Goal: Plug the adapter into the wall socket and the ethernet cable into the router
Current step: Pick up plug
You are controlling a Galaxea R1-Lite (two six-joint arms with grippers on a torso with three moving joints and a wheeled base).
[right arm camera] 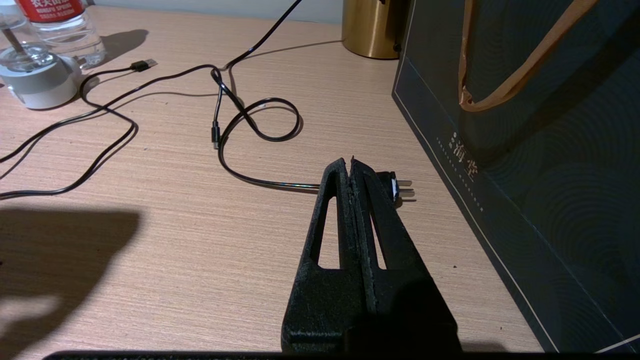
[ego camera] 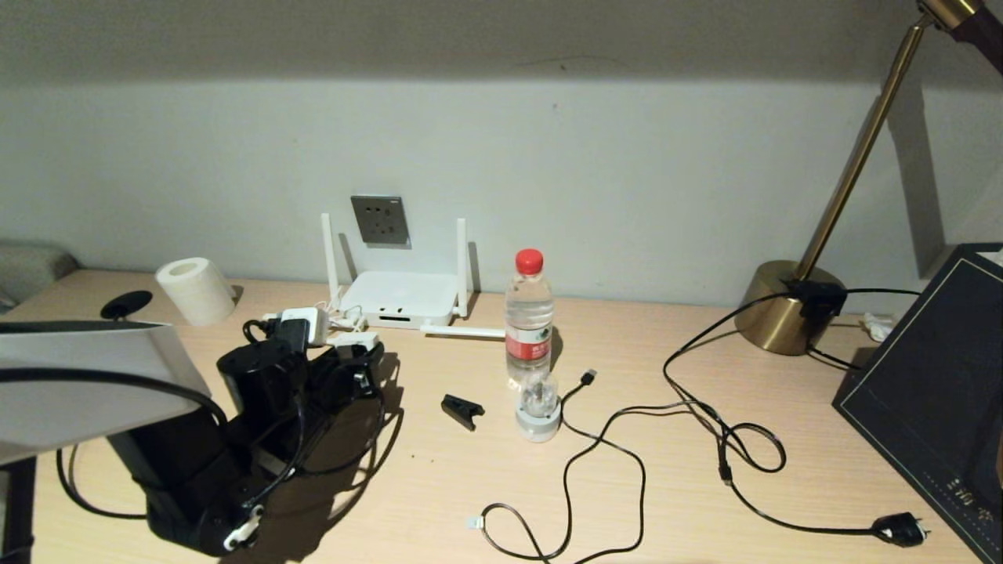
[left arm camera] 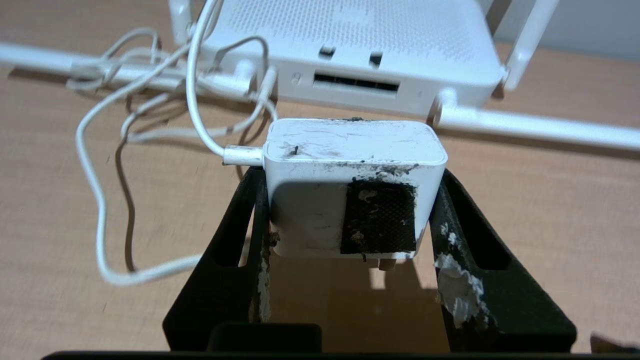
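My left gripper [left arm camera: 350,200] is shut on the adapter [left arm camera: 350,150], a scuffed white cube with a dark patch. It hangs just above the desk with its prongs pointing down and its thin white cord [left arm camera: 195,90] trailing off. Straight ahead lies the white router [left arm camera: 360,45], its dark slot [left arm camera: 355,82] facing me. In the head view the adapter [ego camera: 354,341] sits left of the router [ego camera: 400,296], below the grey wall socket [ego camera: 380,220]. The ethernet cable [ego camera: 509,513] lies near the front edge, clear plug [ego camera: 474,522] free. My right gripper [right arm camera: 351,162] is shut and empty, hovering low over the desk.
A water bottle [ego camera: 529,313] and a small bulb gadget [ego camera: 538,411] stand right of the router. A black clip [ego camera: 462,411], a USB cable [ego camera: 589,377] and the lamp cord's black plug [ego camera: 901,529] lie on the desk. A brass lamp base [ego camera: 787,305], a dark bag [ego camera: 932,376] and a paper roll [ego camera: 196,290] stand around.
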